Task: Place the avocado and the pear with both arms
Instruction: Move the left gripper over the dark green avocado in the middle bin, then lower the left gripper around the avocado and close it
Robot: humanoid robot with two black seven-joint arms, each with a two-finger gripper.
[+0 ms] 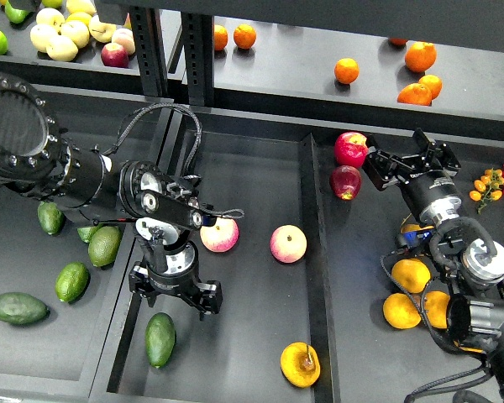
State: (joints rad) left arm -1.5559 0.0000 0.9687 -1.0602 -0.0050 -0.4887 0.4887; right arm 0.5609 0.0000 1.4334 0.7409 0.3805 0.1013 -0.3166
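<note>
A dark green avocado lies in the middle tray, near its front left. My left gripper points down just above and behind it, jaws spread, open and empty. The squat yellow-orange pear with a brown blotch lies at the front of the same tray, right of the avocado. My right gripper is far from it, over the back of the right tray. It is next to a red apple, looks open and holds nothing.
Two pink-and-yellow apples lie mid-tray. Several more avocados lie in the left tray. A second red apple and oranges lie in the right tray. The back shelf holds oranges and pale apples.
</note>
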